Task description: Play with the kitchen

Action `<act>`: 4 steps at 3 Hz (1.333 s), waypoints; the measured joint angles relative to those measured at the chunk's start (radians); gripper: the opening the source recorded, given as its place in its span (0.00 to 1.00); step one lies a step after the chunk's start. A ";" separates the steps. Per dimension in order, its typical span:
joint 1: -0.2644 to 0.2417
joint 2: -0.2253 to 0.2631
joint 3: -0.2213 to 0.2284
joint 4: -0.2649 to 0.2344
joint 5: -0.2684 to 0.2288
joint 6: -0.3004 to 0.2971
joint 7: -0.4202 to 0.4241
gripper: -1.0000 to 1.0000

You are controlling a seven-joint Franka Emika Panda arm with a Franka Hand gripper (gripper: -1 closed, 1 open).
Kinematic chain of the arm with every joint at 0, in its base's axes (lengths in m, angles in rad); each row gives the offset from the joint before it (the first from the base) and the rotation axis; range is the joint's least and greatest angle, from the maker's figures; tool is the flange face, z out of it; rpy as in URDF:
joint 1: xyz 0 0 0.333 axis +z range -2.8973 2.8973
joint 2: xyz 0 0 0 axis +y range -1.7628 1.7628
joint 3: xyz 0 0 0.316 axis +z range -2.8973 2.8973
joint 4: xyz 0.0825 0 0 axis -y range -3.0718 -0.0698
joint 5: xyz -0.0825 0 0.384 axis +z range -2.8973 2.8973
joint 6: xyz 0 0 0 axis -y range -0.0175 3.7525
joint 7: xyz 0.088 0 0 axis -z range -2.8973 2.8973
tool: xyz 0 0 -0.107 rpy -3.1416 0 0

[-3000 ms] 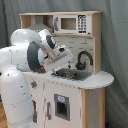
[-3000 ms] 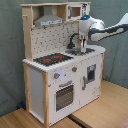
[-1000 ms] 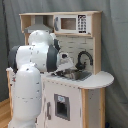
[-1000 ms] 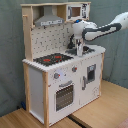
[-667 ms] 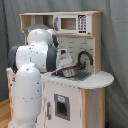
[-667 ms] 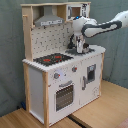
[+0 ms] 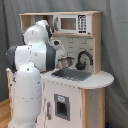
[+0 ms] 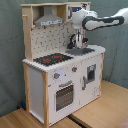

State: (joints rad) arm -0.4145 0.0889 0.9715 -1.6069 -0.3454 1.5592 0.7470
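One kitchen (image 8: 60,70) (two stove burners (image 8: 52,59), one faucet (image 7: 84,58)), one arm (image 8: 102,21).

Backdrop: grey curtain (image 7: 115,45) hangs in soft vertical folds across the rear in the first exterior view; it fills the background to both edges. In the second exterior view the same kind of grey-green curtain (image 8: 11,55) runs behind everything, plain, no markings legible.

Ground: light wooden floor (image 8: 107,107) in the second exterior view, pale boards, with a dark seam running diagonally toward the lower middle. A strip of wooden floor (image 7: 4,111) shows at the first exterior view's lower left corner, warmer brown in tone.
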 joint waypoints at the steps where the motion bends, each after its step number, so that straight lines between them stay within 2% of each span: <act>1: 0.007 0.016 0.089 0.010 0.000 0.041 0.046 0.00; 2: 0.034 0.061 0.146 0.012 -0.009 0.103 0.088 0.00; 3: 0.089 0.120 0.151 0.026 -0.032 0.155 0.108 0.00; 4: 0.154 0.189 0.150 0.074 -0.076 0.165 0.128 0.00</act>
State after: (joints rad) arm -0.2605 0.2781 1.1220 -1.5330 -0.4212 1.7244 0.8747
